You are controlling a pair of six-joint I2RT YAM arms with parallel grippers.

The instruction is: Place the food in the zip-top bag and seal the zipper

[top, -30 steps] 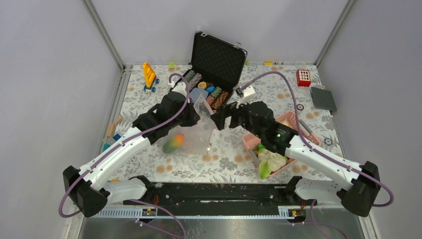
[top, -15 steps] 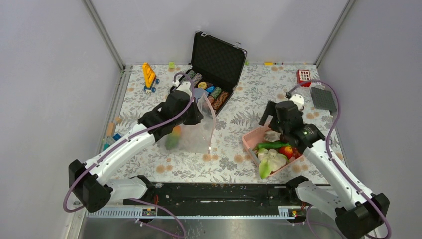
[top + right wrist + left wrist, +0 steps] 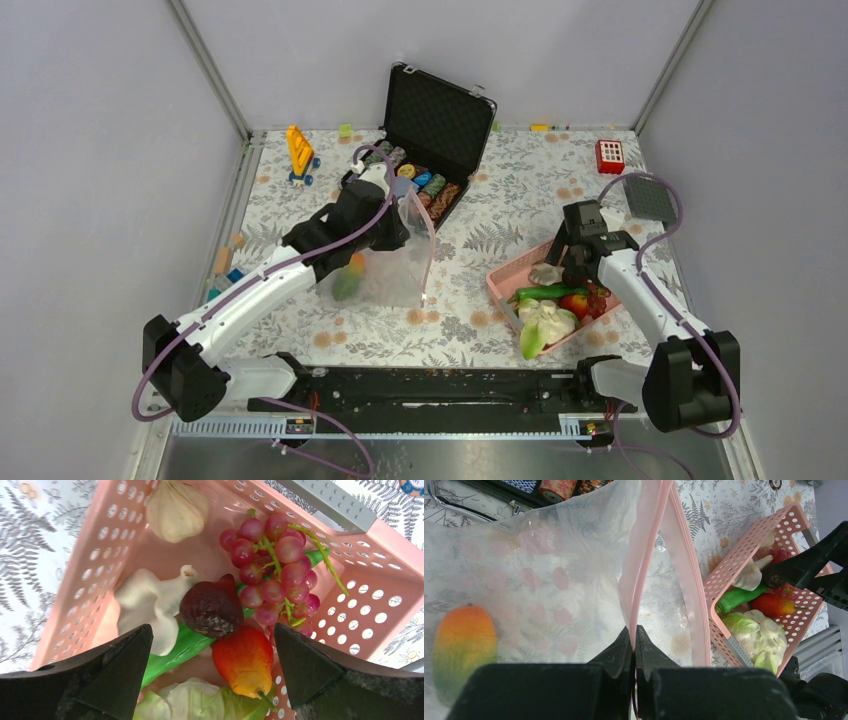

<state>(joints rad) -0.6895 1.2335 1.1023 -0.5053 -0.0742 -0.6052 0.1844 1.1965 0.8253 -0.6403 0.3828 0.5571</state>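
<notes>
Zip-top bag (image 3: 539,580): clear, floppy, pink zipper (image 3: 644,545) along its raised mouth; mango (image 3: 464,645) lay inside, low
Left gripper (image 3: 634,645): jaws clamped together on the zipper, the bag hanging from them
Right gripper (image 3: 212,655): jaws spread wide, holding nothing, hovering above the pink basket (image 3: 395,545)
Food in basket: grapes (image 3: 275,565), red fruit (image 3: 245,660), long green vegetable (image 3: 180,650) lay under the parted fingers

We see a floral cloth (image 3: 500,200) covering the table. At the back, a black case (image 3: 437,110) stands open with its lid upright and striped chips (image 3: 430,186) packed in its tray. Left of it sits a yellow toy (image 3: 299,152), with a small green block (image 3: 345,130) between them. A red block (image 3: 609,156) and a grey studded plate (image 3: 649,197) lie at the far right. Nearer us is a pink perforated basket (image 3: 505,280). A few small blocks (image 3: 222,262) line the left edge.
</notes>
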